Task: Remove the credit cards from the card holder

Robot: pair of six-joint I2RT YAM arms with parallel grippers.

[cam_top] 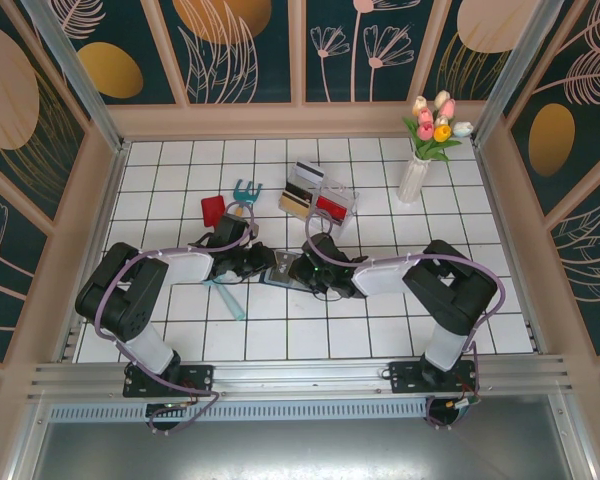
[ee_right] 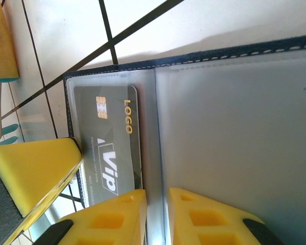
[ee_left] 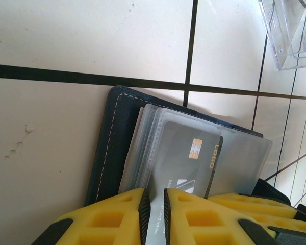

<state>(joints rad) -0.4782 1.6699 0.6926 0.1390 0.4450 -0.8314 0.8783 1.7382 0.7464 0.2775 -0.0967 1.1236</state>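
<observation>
The navy card holder (cam_top: 280, 273) lies open at the centre front of the white tiled table (cam_top: 380, 330). A grey credit card (ee_left: 186, 163) sits in its clear sleeves (ee_left: 245, 158). Both arms bend low, forearms reaching inward. The left gripper (ee_left: 154, 198) is slightly open over the sleeves. The right gripper (ee_right: 156, 198) straddles a sleeve seam with its fingers barely apart; whether it grips is unclear.

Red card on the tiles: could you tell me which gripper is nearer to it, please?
Left. The left gripper is at the wallet, just below-right of the red card; the right gripper is farther right.
</observation>
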